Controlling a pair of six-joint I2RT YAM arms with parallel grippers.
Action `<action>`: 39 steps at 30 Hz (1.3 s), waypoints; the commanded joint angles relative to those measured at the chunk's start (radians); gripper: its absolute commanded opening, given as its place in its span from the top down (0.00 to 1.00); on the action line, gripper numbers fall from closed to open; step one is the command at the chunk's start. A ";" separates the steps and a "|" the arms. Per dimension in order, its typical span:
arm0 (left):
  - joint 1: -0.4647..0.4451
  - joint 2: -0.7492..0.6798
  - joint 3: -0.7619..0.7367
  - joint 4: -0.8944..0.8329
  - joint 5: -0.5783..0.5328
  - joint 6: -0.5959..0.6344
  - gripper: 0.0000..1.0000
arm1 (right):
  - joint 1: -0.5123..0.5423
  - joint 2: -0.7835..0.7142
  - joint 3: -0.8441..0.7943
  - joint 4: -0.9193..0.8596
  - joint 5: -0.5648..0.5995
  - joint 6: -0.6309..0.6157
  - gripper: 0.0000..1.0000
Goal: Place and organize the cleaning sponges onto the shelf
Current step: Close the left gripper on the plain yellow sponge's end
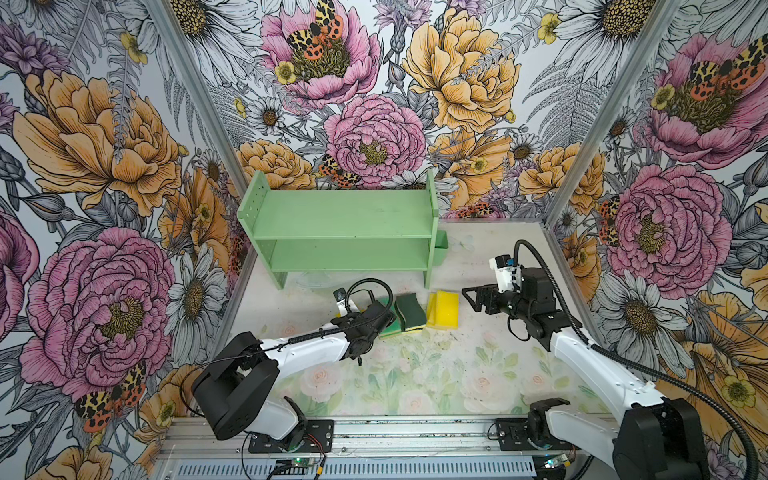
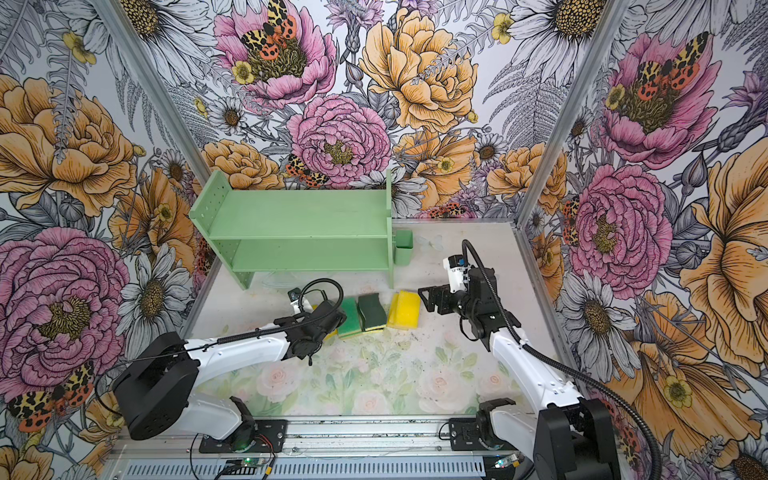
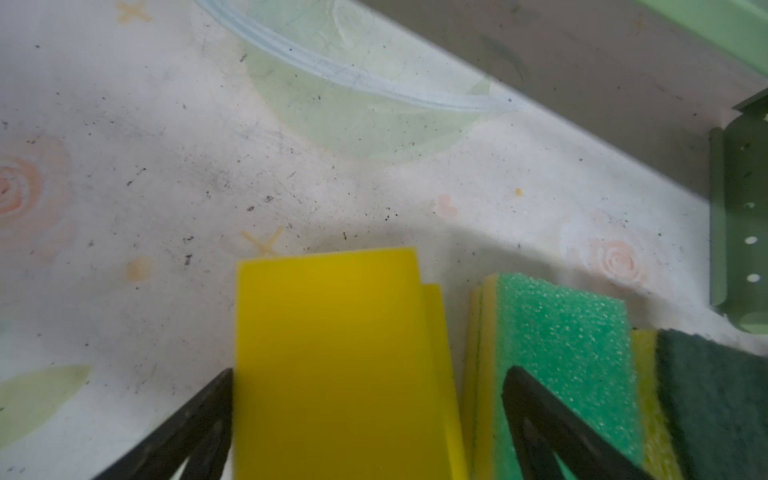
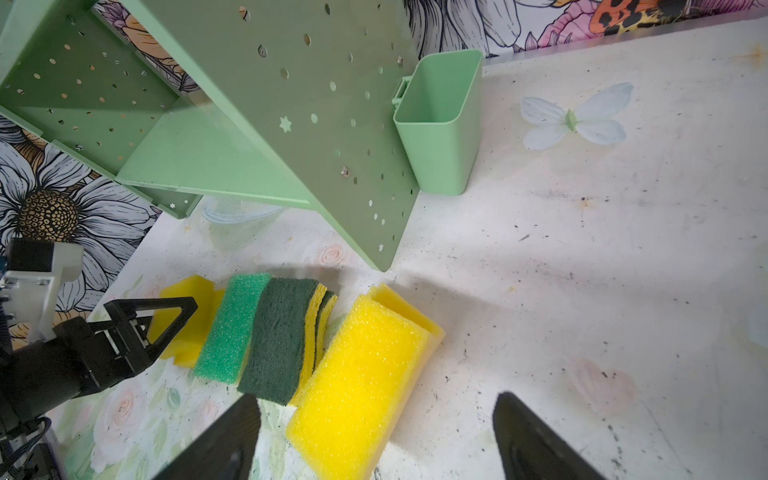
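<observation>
The mint-green shelf (image 1: 340, 216) stands at the back with both tiers bare. In front of it several cleaning sponges lie in a row on the table: plain yellow ones (image 3: 332, 353), a bright-green-topped one (image 3: 561, 332), a dark-green-topped one (image 1: 409, 309), and more plain yellow ones (image 1: 446, 309). My left gripper (image 3: 370, 371) is open and low over the row's left end. It straddles the yellow sponges there, with one finger over the bright green sponge. My right gripper (image 4: 376, 397) is open and hovers above the yellow sponge (image 4: 361, 382) at the right end.
A small green cup (image 4: 440, 124) hangs on the shelf's right side panel. A pale curved print (image 3: 353, 83) lies on the table under the shelf's lower tier. Flowered walls close in the left, right and back. A metal rail (image 1: 415, 432) runs along the front.
</observation>
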 commanded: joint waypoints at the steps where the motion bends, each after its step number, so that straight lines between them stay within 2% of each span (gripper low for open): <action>1: -0.008 0.019 0.024 -0.013 -0.002 -0.011 0.01 | 0.006 0.001 0.005 0.002 0.001 -0.010 0.11; 28: -0.058 0.063 0.039 -0.093 -0.020 -0.074 0.01 | 0.005 0.011 -0.010 0.003 0.005 -0.023 0.11; 36: -0.056 0.080 0.045 -0.093 -0.020 -0.071 0.11 | 0.005 0.011 -0.012 0.003 0.007 -0.023 0.11; 39: -0.054 0.087 0.048 -0.091 -0.017 -0.069 0.12 | 0.005 0.011 -0.012 0.002 0.008 -0.023 0.11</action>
